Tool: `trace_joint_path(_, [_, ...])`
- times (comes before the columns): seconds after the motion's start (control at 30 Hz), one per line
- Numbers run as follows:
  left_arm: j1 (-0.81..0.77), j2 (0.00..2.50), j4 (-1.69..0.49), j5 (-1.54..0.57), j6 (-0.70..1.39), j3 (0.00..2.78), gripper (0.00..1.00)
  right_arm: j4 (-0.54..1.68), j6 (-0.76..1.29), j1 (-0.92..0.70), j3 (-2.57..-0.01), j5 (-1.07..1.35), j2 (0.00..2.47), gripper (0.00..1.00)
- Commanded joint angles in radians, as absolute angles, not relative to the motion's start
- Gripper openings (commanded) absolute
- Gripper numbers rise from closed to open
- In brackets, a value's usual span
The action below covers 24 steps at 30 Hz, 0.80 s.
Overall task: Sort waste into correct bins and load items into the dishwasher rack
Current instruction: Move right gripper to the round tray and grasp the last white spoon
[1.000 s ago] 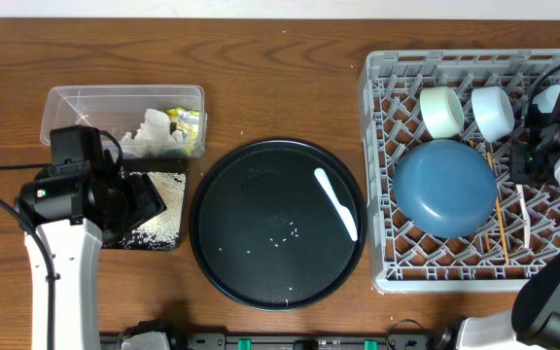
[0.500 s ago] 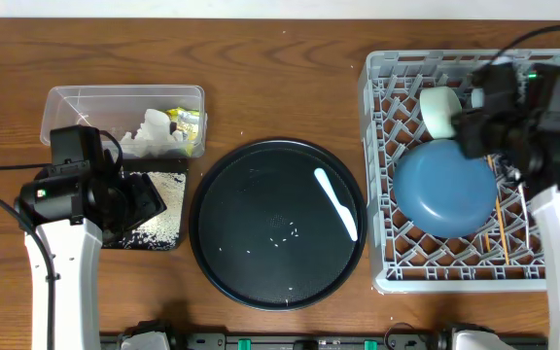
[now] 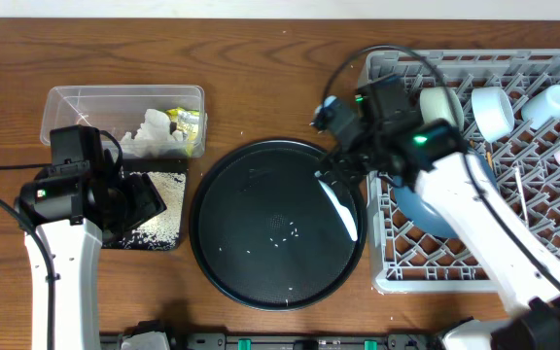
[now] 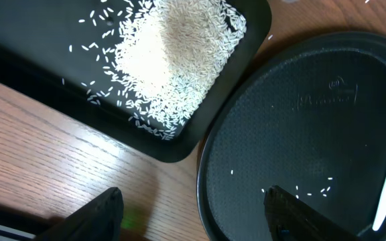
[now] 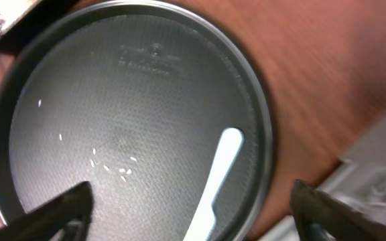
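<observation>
A white spoon [image 3: 336,204] [image 5: 220,167] lies on the right side of the round black tray [image 3: 261,253], with a few rice grains [image 3: 282,231] near the middle. My right gripper [image 3: 334,167] [image 5: 193,201] hovers open and empty over the spoon's upper end. The grey dishwasher rack [image 3: 382,277] holds a dark-blue bowl [image 3: 411,206], half hidden by my right arm, and several pale cups [image 3: 492,112]. The clear tub [image 3: 76,102] holds tissues [image 3: 149,136] and a yellow-green wrapper [image 3: 189,123]. My left gripper [image 3: 134,202] [image 4: 193,201] is open over the shallow black tray [image 3: 163,243] [image 4: 179,150] of rice [image 4: 173,60].
The round tray's rim [image 4: 210,167] lies close beside the rice tray's corner, with a strip of bare wood [image 4: 59,154] under my left fingers. The rack's left wall nearly touches the round tray's right edge. My right arm crosses the rack from back left to front right.
My right arm has swung left from over the rack to the round tray's upper right, and its jaws have spread wide. Cups in the rack are uncovered. The left arm is still.
</observation>
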State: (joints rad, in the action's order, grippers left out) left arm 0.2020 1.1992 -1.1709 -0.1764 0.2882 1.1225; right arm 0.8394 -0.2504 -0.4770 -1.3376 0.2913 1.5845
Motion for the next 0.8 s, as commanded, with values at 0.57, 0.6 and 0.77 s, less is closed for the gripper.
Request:
trace_joint_path(0.57, [0.206,1.203,-1.174,-0.171,0.293,1.116,0.69,0.834,0.068,-0.518,-1.327,0.154,1.98,0.98])
trace_joint_path(0.6, [0.206,1.203,-1.174,-0.171,0.293,1.116,0.69,0.836,0.074,-0.519,-1.327,0.153,1.985,0.96])
trace_joint_path(0.77, [0.206,1.203,-1.174,-0.171,0.293,1.116,0.69,0.842,0.081,-0.527,-1.327,0.126,2.002,0.79])
